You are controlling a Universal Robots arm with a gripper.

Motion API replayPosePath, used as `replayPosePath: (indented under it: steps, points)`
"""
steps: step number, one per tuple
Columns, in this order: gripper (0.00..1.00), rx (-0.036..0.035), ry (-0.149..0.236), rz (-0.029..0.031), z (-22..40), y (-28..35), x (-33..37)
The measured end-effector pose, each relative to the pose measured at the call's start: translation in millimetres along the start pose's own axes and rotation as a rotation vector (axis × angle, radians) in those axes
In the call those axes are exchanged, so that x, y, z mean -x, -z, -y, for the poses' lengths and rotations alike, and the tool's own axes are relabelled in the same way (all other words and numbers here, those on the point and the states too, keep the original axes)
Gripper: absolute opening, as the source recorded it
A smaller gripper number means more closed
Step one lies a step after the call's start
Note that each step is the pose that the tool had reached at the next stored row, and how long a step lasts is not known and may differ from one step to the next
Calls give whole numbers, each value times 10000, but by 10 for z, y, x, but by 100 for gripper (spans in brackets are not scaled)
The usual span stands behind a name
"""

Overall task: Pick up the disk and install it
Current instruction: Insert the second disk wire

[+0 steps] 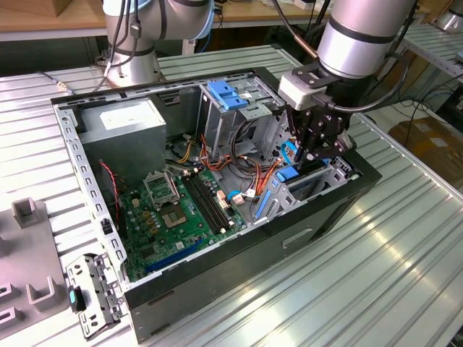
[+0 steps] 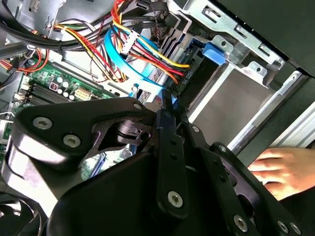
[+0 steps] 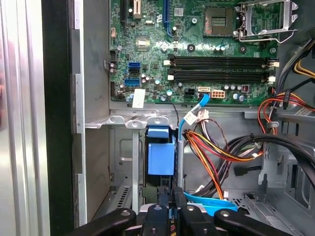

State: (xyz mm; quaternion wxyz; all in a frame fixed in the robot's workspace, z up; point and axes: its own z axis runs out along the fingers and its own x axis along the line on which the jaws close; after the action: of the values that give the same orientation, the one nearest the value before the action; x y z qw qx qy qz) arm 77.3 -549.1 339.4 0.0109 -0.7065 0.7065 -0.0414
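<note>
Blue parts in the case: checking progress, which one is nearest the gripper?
The blue piece low in the front bay, just below the gripper; the blue latch sits apart atop the drive cage.

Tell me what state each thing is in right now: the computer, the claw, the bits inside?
Computer case: lying on its side, side panel off, inside exposed.
Gripper: lowered into the drive bay; fingers shut on a thin blue part, seemingly the disk's rail.
Disk: standing on edge in the bay.
CPU socket: empty, frame open.
Memory slots: empty.
Blue latch: atop the drive cage.
Hand: resting on the case's outside.
</note>
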Motion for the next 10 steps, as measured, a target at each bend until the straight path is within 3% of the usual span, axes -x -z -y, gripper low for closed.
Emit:
replayPosePath:
  steps: [4, 5, 6, 10]
  points:
    - [17, -1, -1, 8, 0, 1, -1]
    - [17, -1, -1, 8, 2, 19, -1]
    - [24, 0, 0, 5, 3, 40, -2]
    - [24, -1, 0, 4, 9, 120, -6]
